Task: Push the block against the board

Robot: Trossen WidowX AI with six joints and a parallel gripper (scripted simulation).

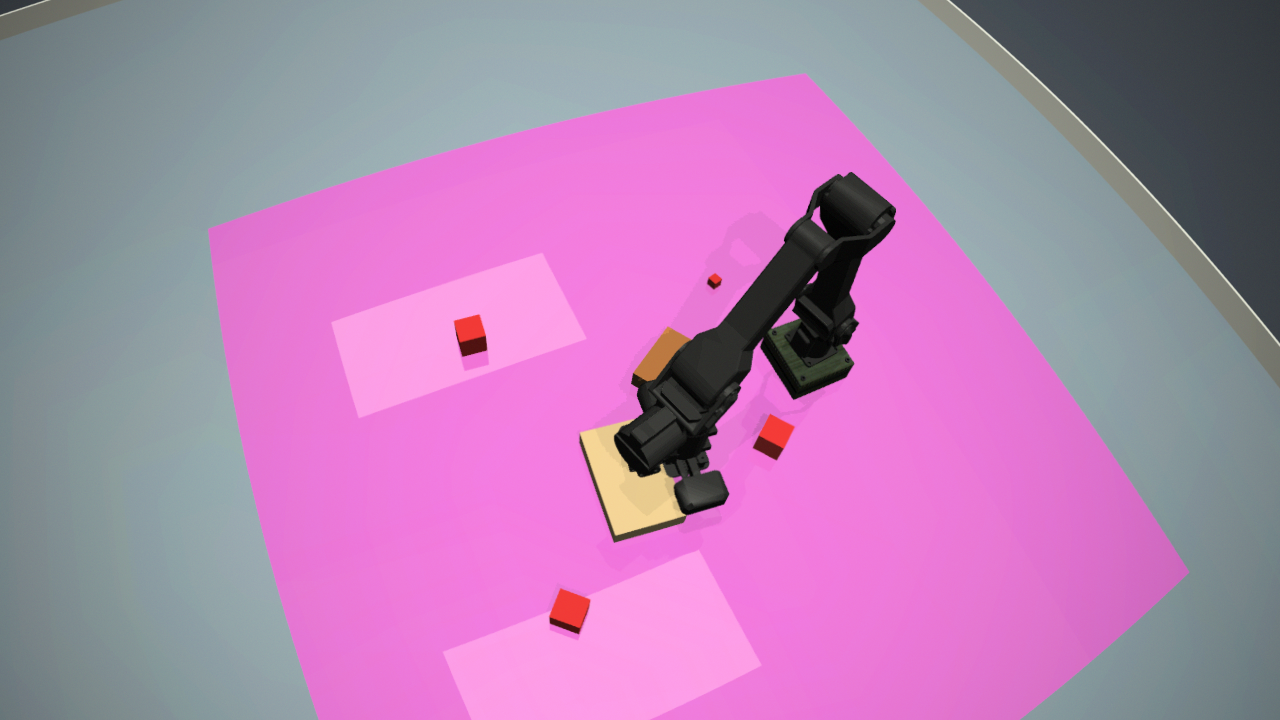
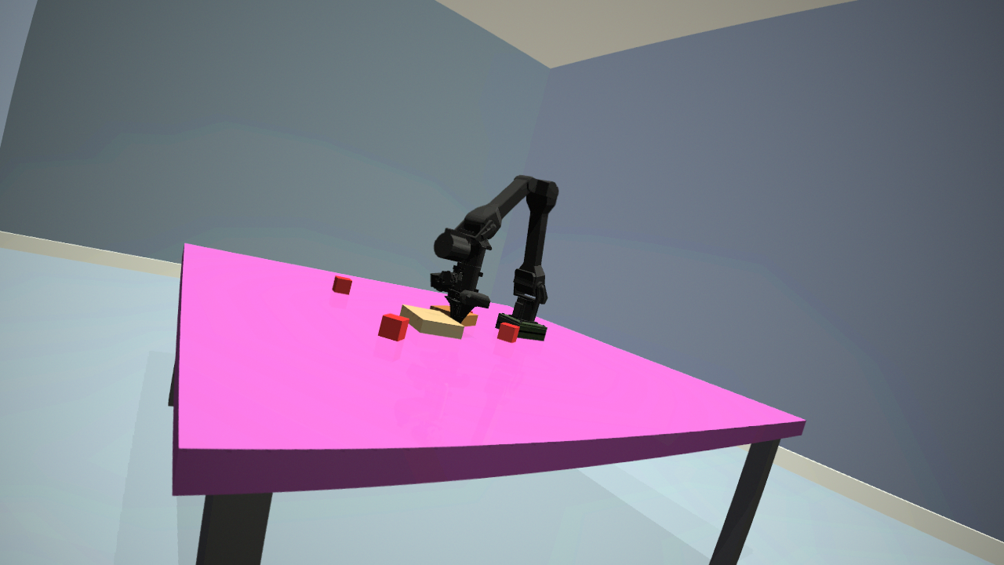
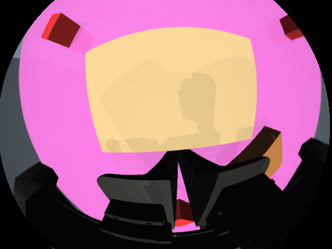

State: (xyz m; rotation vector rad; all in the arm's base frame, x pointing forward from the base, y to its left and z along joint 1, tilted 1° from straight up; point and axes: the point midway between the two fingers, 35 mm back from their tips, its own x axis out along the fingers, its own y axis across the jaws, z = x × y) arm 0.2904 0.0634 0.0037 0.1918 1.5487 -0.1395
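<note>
step: pushing board away from block | fingers: pressed together, holding nothing, low at board's near edge | board: just ahead of fingers on tabletop (image 1: 895,501) | block: beside fingers, near board's corner, apparently not flush | next: likely nudge block square against board, then retreat

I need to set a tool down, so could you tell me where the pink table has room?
The pale patch beyond the near red cube is bare. Around the tan board, orange block, shut gripper and arm base it is crowded.
</note>
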